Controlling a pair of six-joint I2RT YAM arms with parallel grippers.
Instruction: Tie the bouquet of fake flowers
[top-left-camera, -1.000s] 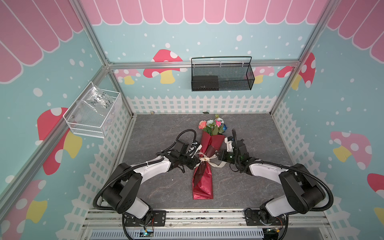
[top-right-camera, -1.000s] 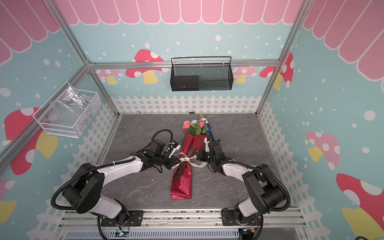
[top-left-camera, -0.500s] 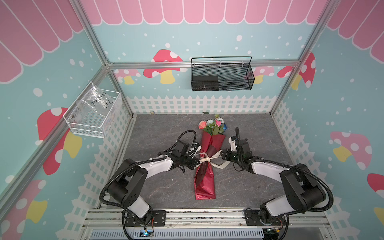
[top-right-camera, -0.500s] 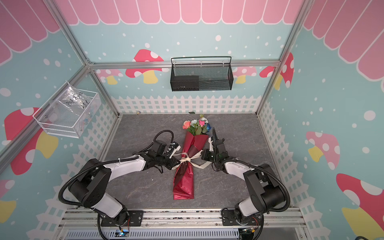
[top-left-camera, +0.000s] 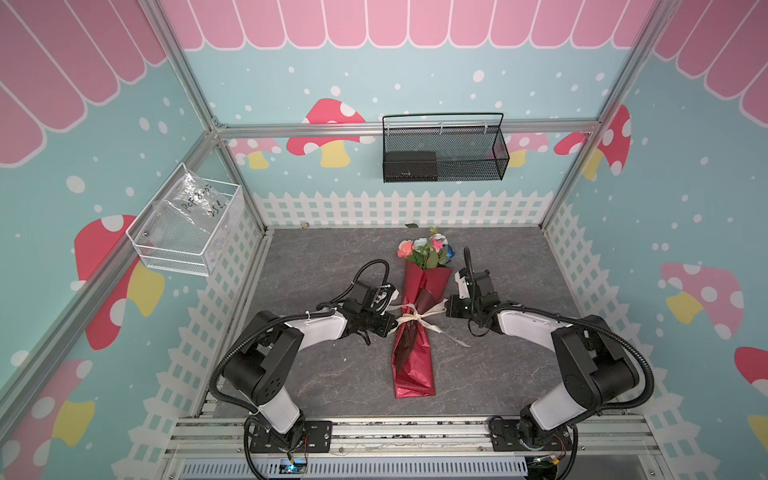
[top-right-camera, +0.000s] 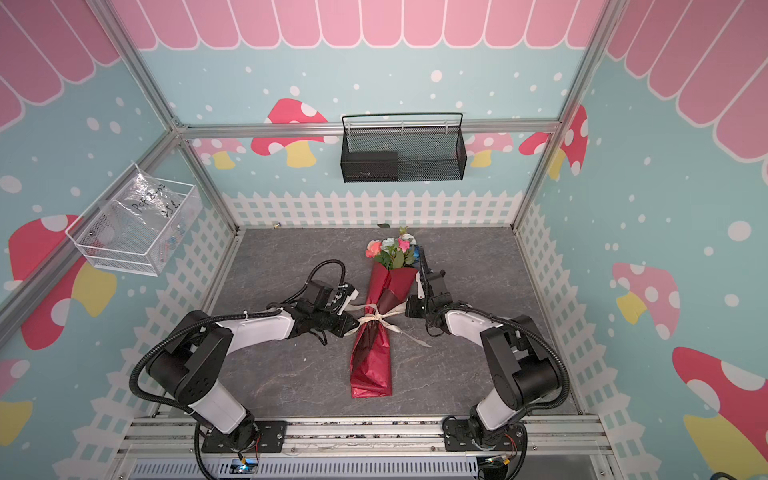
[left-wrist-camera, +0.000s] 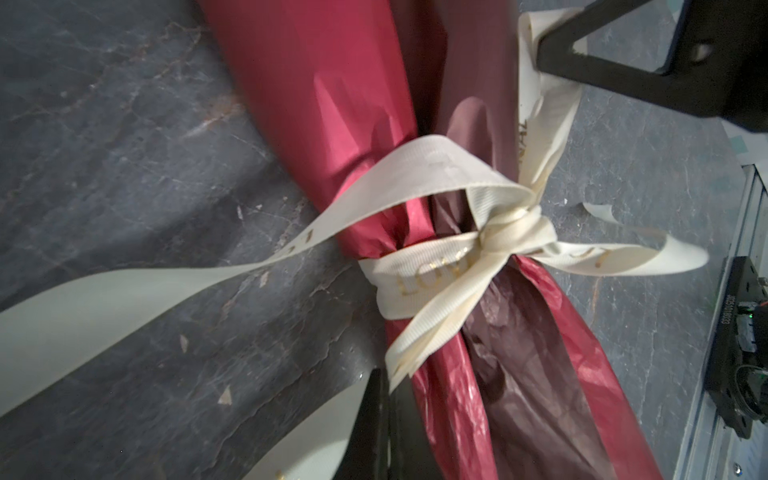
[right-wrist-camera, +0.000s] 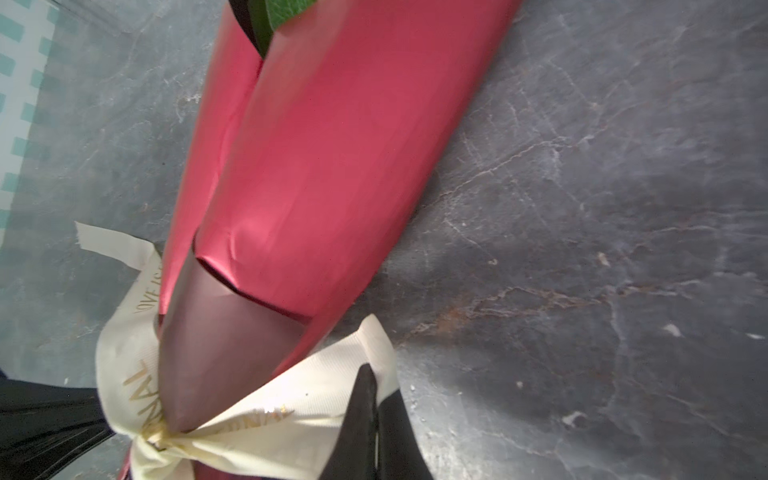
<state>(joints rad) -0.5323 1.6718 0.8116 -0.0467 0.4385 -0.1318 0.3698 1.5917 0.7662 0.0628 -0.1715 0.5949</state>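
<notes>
The left hand (left-wrist-camera: 380, 419) is reaching in low over the desk (top-left-camera: 311, 266) from the left. Its arm is stretching nearly flat, and its fingers are pressing together, pinching a strand of the cream ribbon (left-wrist-camera: 511, 232) that is running down from the knot. In both top views this hand (top-left-camera: 392, 326) (top-right-camera: 353, 326) is sitting just beside the waist of the bouquet (top-left-camera: 415, 345) (top-right-camera: 372, 357).

The right hand (right-wrist-camera: 370, 415) is coming in low from the opposite side, forearm likewise lying close to the desk. Its fingers are closing on a broad fold of the ribbon (right-wrist-camera: 291, 399). In both top views it (top-left-camera: 448, 309) (top-right-camera: 408, 309) is facing the left hand across the wrapped stems.

The bouquet is lying flat between the two hands, its red paper cinched by the ribbon (top-left-camera: 411, 318). The flower heads are pointing toward the back fence and the paper's foot toward the arm bases. One loose ribbon tail is trailing over the desk on the right.
</notes>
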